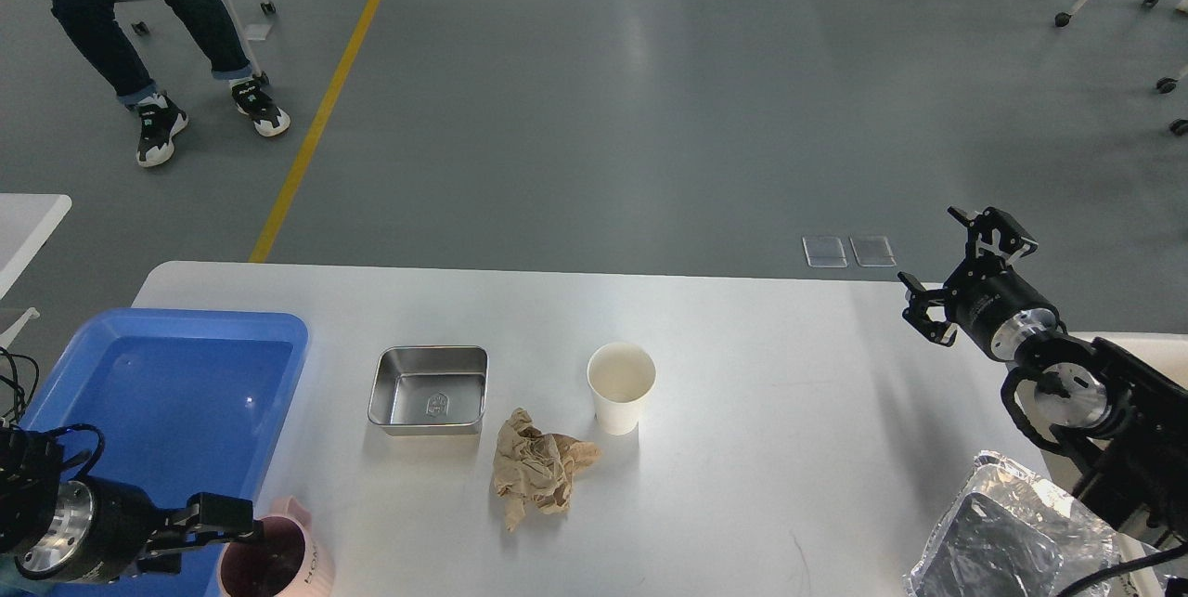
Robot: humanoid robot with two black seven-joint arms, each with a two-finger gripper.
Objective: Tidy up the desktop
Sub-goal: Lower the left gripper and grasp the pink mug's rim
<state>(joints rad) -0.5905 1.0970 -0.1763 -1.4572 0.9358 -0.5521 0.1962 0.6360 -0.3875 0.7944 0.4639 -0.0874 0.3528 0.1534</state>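
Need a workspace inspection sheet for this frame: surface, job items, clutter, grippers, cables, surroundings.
Surface: white desktop, no spills seen.
Job's things: steel tray empty, upright; paper cup upright, apart from the tray; pink mug at near edge; blue tray empty, at the left end.
Clutter: crumpled brown paper beside the cup; foil-lined bin at lower right.
Grippers: left gripper at the mug's rim, grip cannot be told; right gripper open, empty, above the right edge.
Cables: black cable by right arm.
Surroundings: seated person far left; yellow floor line.
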